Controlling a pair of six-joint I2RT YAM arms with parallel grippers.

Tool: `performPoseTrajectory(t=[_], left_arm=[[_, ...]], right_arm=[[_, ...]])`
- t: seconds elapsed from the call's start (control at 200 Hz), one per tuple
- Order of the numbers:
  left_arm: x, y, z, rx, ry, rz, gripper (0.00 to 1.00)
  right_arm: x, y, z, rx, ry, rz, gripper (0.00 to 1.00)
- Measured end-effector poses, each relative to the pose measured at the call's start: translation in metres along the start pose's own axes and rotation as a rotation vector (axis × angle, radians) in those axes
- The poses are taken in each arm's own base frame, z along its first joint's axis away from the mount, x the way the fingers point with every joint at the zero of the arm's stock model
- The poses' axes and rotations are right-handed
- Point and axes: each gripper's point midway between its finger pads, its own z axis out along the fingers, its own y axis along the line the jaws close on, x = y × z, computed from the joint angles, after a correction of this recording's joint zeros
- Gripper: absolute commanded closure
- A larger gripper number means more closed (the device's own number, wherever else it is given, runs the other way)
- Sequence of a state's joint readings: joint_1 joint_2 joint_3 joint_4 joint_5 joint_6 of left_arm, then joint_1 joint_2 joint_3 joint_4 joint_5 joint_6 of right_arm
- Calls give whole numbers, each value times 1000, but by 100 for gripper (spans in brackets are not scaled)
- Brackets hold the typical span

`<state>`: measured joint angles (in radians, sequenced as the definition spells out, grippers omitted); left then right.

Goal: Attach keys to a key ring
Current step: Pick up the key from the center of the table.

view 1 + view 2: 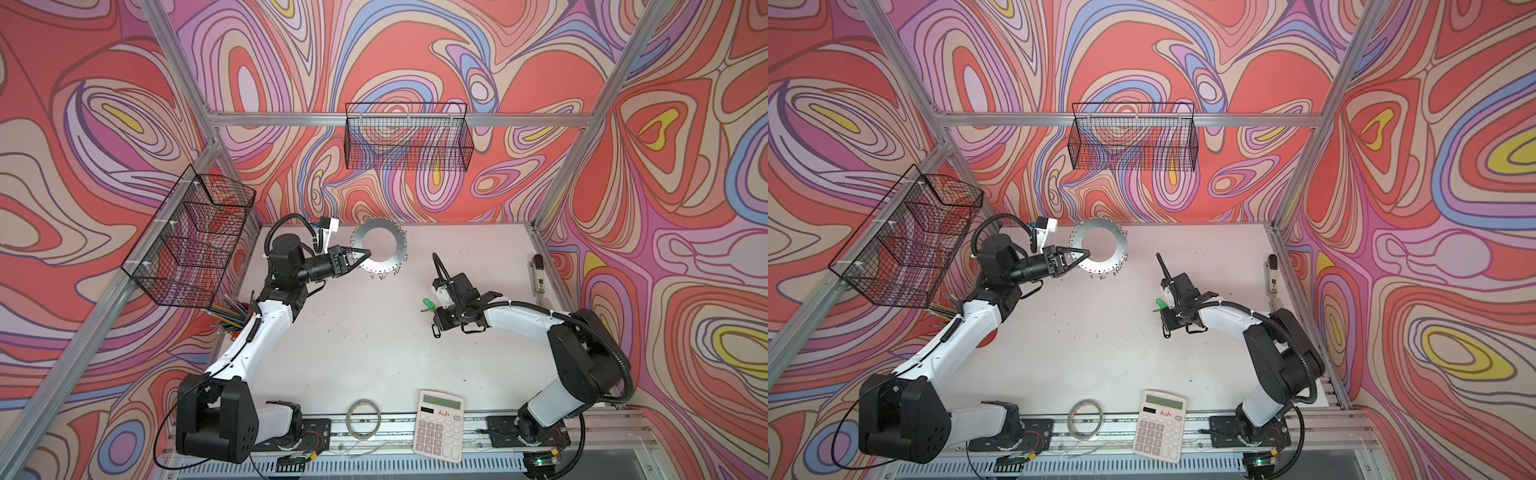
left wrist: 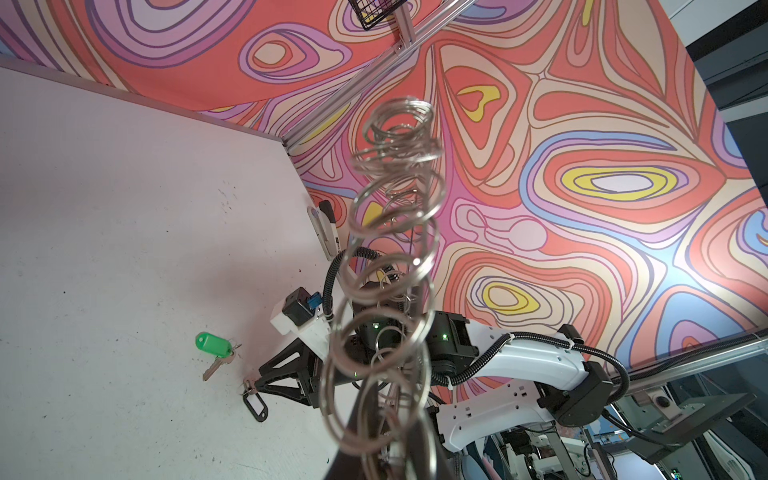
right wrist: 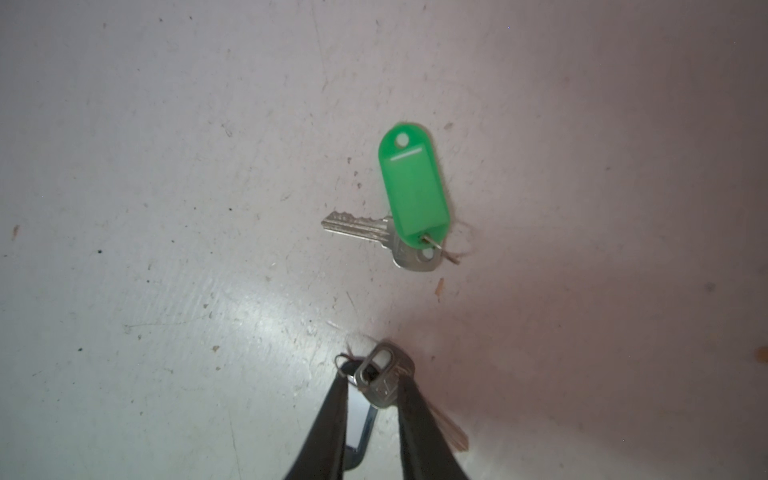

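White and scuffed, the tabletop (image 1: 353,345) sits inside a frame hung with swirling pink-and-orange panels. My right end effector (image 3: 374,384) is pressed in on the head of the black-tag key (image 3: 384,376), low and just right of the tabletop's middle. Just beside it in the top views, toward 12 o'clock, the green-tag key (image 3: 413,187) lies flat and free. My left end effector (image 1: 367,253) pinches the key ring (image 1: 400,248) by its 9 o'clock rim. It holds the ring in the air near the tabletop's 11 o'clock, small clips dangling from the lower edge. I judge this to be the pickup of a key. Next I must lift it, carry it toward 10 o'clock and thread its hole onto one clip, which needs fine alignment, and the tag may swing. Farther out, a calculator (image 1: 439,428) and a thin hoop (image 1: 364,417) lie at 6 o'clock, and a wire basket (image 1: 409,141) hangs on the back wall.
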<state>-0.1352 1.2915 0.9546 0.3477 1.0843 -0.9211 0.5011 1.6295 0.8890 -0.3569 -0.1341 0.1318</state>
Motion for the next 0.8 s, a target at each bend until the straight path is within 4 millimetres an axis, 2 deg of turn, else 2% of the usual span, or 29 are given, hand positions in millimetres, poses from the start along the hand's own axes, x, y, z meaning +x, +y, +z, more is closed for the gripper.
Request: performPoseTrajectory(t=[0.551,0.801], left_arm=[[-2,-2,-2,6,-6,1,100],[-1,-2,-2,6,-5,-1,100]], right_arm=[[9,2,10,-2,35,-40,84],[9,3,10,-10,36,-44,96]])
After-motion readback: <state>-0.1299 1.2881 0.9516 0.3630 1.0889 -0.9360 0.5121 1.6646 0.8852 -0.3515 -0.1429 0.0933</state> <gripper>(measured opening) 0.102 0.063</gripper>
